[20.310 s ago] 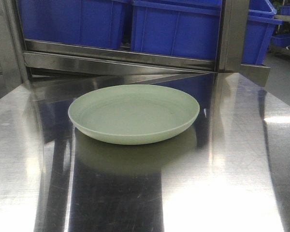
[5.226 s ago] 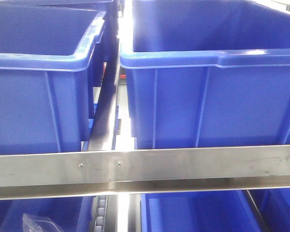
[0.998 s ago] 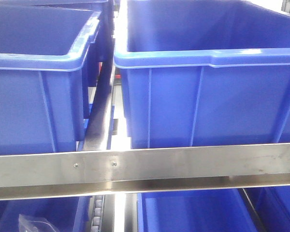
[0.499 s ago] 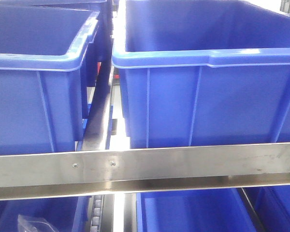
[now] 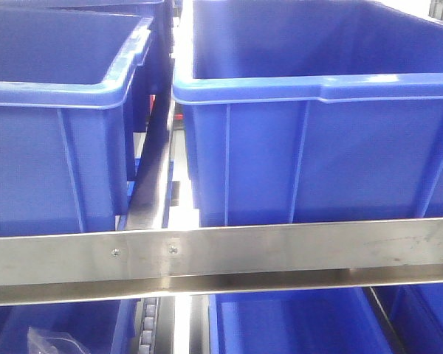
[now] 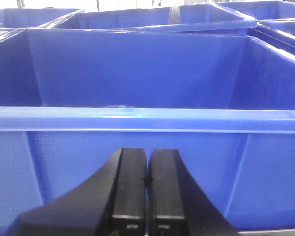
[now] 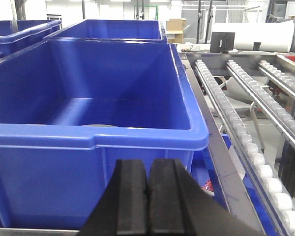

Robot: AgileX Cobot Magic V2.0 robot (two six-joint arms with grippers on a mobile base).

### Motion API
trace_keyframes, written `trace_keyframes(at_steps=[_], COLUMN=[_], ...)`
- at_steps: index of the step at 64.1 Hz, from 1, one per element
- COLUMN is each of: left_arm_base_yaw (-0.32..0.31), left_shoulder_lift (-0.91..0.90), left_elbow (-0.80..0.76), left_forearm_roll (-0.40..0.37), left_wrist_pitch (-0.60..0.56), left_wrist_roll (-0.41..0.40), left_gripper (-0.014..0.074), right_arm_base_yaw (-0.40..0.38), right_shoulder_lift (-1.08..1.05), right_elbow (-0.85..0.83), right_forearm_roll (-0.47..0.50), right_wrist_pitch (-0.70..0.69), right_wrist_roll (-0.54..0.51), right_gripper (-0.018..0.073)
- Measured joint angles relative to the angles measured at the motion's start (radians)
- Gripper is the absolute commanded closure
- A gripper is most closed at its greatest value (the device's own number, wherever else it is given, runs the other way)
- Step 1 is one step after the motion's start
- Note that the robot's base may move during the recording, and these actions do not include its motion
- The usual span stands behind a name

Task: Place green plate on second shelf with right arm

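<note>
Both grippers are pressed closed on nothing — left gripper (image 6: 146, 196), right gripper (image 7: 148, 196); a pale sliver low in the right bin (image 7: 96, 113) may be the plate, uncertain; if it sits elsewhere, the task has failed.

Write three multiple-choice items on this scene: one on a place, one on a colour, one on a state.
1. In the right wrist view, on which side of the near blue bin do the roller tracks lie?
A. left
B. right
C. inside it

2. In the front view, what colour are the bins behind the steel rail?
A. red
B. grey
C. blue

3. What state is the right gripper in?
A. shut, empty
B. wide open
C. shut on a cup

Answers:
1 B: the rollers run along the bin's right side.
2 C: both bin walls are blue.
3 A: its fingers meet with nothing between them.
</note>
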Motion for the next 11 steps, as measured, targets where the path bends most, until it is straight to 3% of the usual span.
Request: trace_keyframes(at_steps=[11], left_arm_base_yaw=[0.0], left_shoulder_lift=[0.0], left_elbow=[0.0], left_forearm_roll=[0.0], left_wrist_pitch=[0.0], left_wrist_roll=[0.0], left_gripper=[0.0466], right_arm_base_yaw=[0.0], right_shoulder_lift=[0.0], right_elbow=[0.0], right_forearm_roll=[0.0], right_wrist_pitch=[0.0], right_wrist_roll=[0.0], right_gripper=[0.0511])
